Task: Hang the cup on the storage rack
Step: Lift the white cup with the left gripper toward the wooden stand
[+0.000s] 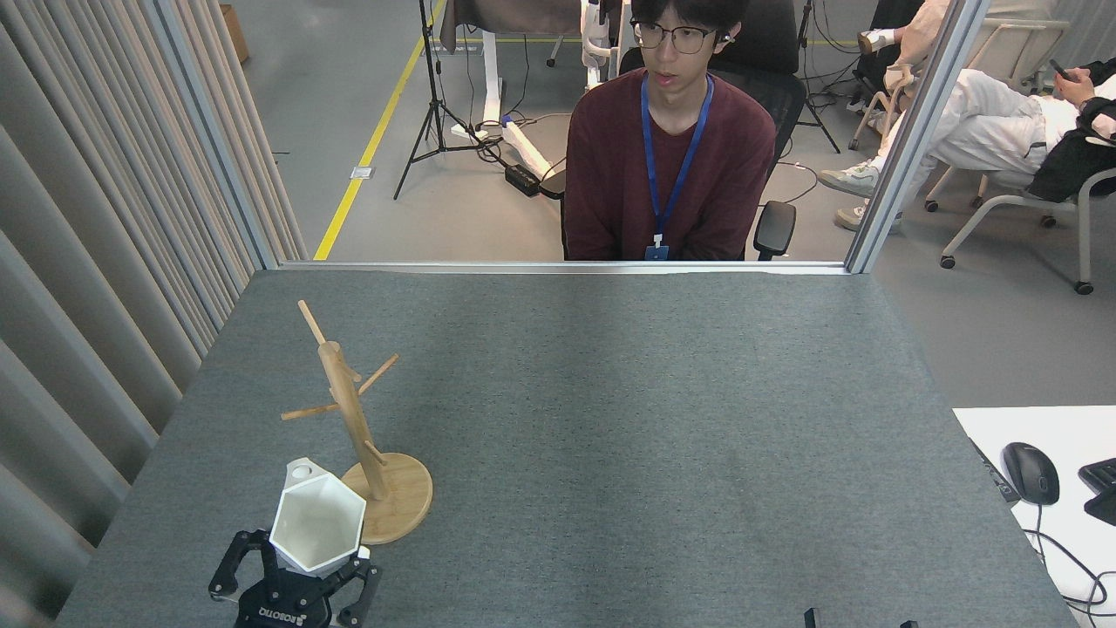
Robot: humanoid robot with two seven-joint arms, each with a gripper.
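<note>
Grey felt tabletop (610, 392). Lower left, left end effector (296, 580) grips cup (316, 522) near storage rack (357, 427); collision could topple it. Right end effector's (859, 621) state: cannot tell.

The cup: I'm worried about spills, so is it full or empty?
Empty. The cup, held mouth-up in the left gripper, shows only bare white inside walls and bottom.

White cup (317, 522) in left hand (292, 580), beside storage rack (362, 436)
</note>
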